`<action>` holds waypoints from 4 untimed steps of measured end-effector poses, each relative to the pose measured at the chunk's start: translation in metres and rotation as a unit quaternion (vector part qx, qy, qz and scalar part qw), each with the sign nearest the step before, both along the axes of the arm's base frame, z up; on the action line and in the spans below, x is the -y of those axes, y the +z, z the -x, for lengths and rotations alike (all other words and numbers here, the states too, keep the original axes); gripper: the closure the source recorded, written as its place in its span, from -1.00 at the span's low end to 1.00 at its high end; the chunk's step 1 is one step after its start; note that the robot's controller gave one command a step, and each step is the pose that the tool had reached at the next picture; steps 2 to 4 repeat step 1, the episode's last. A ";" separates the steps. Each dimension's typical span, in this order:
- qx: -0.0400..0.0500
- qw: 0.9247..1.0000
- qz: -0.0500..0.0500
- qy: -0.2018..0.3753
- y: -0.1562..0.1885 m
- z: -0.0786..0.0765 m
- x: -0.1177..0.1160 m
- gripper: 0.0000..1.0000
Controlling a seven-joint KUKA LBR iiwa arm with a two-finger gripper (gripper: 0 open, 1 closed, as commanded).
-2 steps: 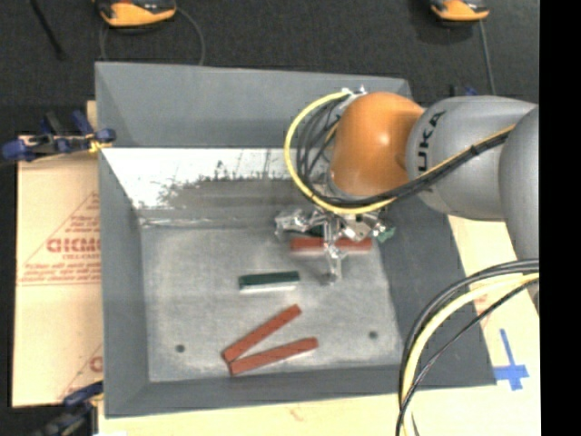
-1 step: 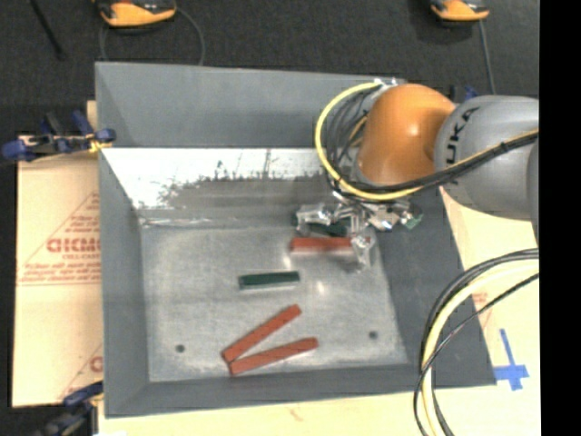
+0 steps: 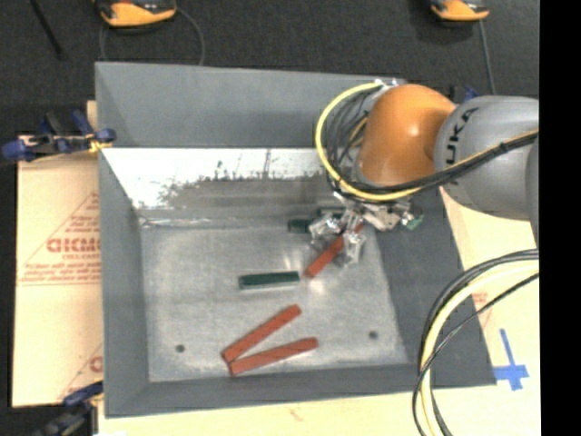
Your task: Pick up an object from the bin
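**We're pinching the short red-brown stick [image 3: 320,262] near the back right of the bin [image 3: 182,166]**

The tool [image 3: 343,239] is clamping down on the stick's upper end, and the rest of it is slanting down-left toward the floor; we can't tell if the low tip is touching. Since we're gripping it by the end, we're guessing it'll want to pivot or slip, so we're going for a straight, gentle lift, keeping off the back wall. The small dark green piece [image 3: 298,226] is sitting just beside the tool. The dark green bar [image 3: 269,281] and the two longer red-brown sticks [image 3: 270,341] are lying well apart.
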State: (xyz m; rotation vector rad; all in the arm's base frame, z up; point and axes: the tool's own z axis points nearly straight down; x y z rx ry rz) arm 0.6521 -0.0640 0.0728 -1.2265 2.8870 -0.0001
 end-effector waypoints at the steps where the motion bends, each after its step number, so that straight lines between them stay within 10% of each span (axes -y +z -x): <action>1: 0.004 0.998 0.002 0.069 0.143 0.022 -0.011 1.00; 4: 0.004 0.998 0.002 0.069 0.143 0.022 -0.011 1.00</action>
